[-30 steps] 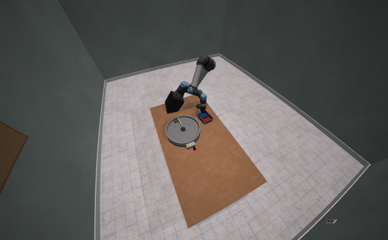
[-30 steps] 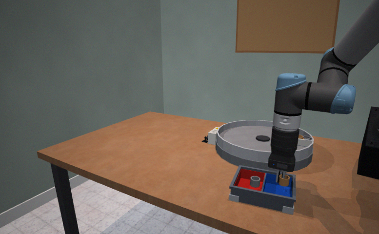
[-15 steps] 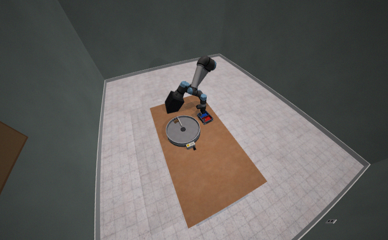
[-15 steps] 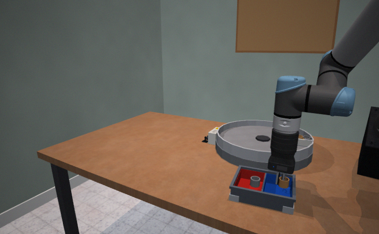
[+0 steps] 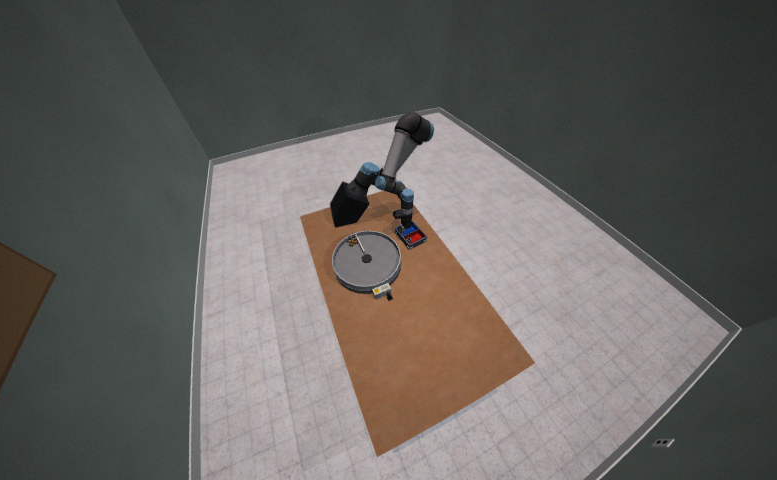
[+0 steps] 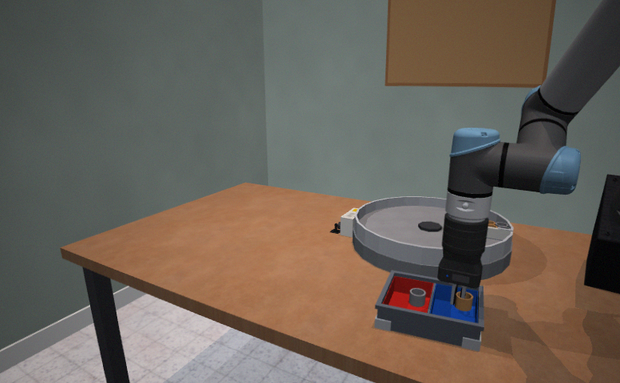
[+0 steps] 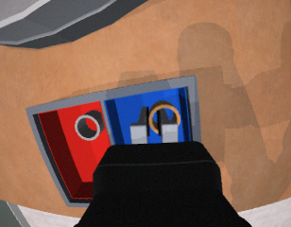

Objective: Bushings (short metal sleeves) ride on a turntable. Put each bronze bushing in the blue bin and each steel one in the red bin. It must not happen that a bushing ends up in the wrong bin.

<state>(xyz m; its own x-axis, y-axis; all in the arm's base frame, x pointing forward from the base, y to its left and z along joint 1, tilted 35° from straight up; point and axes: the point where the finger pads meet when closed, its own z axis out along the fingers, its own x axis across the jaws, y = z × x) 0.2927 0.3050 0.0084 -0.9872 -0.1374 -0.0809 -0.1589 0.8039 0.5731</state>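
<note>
Bronze bushing clamped by its wall, down in the blue bin

Working left to right across my exterior view, I have the brown, faintly mottled tabletop stretching away left of the gripper. Beyond the gripper and to its left, a white box with a yellow patch sits at the rim of the turntable. That is a round grey disc behind the gripper, with a raised, faceted rim and a dark hub.

Nearer, just left of the fingers, is the red bin. The steel bushing, a dull grey sleeve, stands upright in it, near the divider.

Directly below the gripper is the blue bin. My fingers are clamped on one wall of the bronze bushing, one finger inside its bore and one outside. The smooth, tan-gold ring is upright, close to the bin's right wall; I have more room on the divider side. I can't tell whether it touches the bin floor.

Behind the gripper and to its right, more bushings cluster against a pale straight bar on the turntable. Farthest right stands the blocky black pedestal, well apart from the gripper.
</note>
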